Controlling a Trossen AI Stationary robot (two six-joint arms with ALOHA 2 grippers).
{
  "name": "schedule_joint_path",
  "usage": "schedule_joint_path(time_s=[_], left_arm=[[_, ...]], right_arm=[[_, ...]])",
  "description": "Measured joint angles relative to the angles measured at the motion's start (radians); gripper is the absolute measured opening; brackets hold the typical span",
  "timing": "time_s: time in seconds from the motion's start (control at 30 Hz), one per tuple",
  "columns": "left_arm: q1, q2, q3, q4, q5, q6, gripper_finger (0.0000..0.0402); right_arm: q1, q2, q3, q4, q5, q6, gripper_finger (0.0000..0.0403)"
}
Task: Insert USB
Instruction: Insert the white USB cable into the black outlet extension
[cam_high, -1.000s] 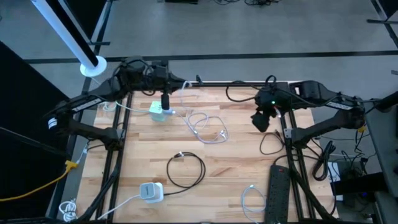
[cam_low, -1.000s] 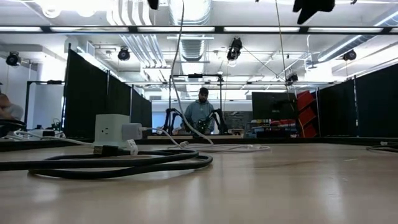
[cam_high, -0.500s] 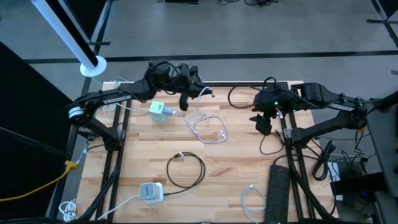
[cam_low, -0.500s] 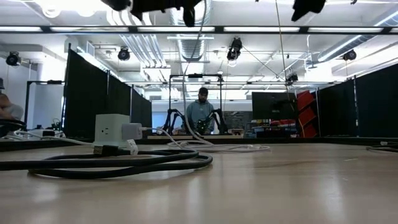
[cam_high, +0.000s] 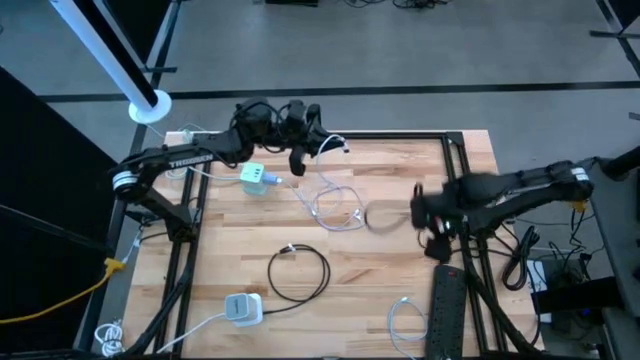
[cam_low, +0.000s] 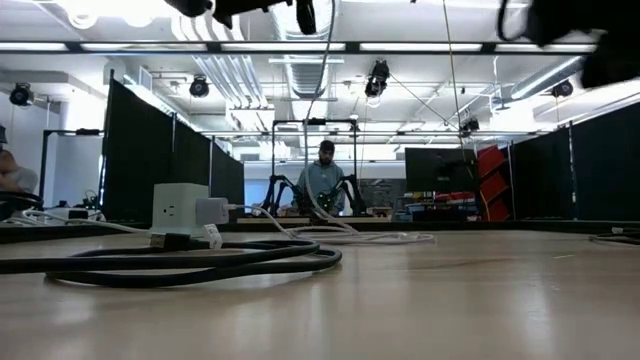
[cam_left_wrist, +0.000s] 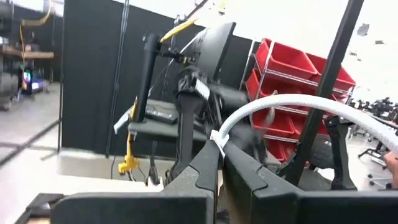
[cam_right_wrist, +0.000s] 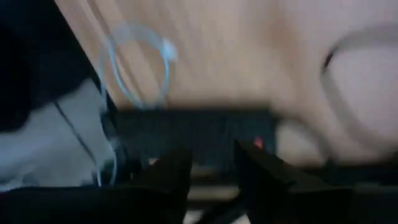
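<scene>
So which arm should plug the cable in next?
The left one, probably. Its tool is shut on the white cable and hovers beside the charger at the table's far edge. The right tool is far off near the power strip, holding nothing visible.
</scene>
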Motion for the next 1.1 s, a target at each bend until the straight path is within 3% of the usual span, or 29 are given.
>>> schedule_joint_path(time_s=[0.2, 0.37, 0.53, 0.77, 0.93, 1.1], left_arm=[[-0.034, -0.122, 0.000, -0.323, -0.028, 0.123, 0.0000], [-0.128, -0.249, 0.000, -0.664, -0.193, 0.261, 0.0000], [-0.247, -0.357, -0.025, -0.770, -0.323, 0.269, 0.0000], [-0.350, -0.458, -0.076, -0.777, -0.450, 0.214, 0.0000], [-0.411, -0.488, -0.088, -0.802, -0.485, 0.185, 0.0000], [-0.434, -0.494, -0.088, -0.815, -0.546, 0.182, 0.0000]], right_arm=[[0.320, 0.009, -0.084, 0.251, -0.058, 0.351, 0.0006], [0.541, 0.115, -0.117, 0.501, 0.004, 0.560, 0.0004], [0.652, 0.289, -0.105, 0.597, 0.000, 0.636, 0.0002], [0.684, 0.511, -0.081, 0.715, -0.004, 0.620, 0.0000], [0.612, 0.551, -0.074, 0.751, -0.004, 0.557, 0.0000], [0.463, 0.522, -0.073, 0.719, 0.143, 0.435, 0.0000]])
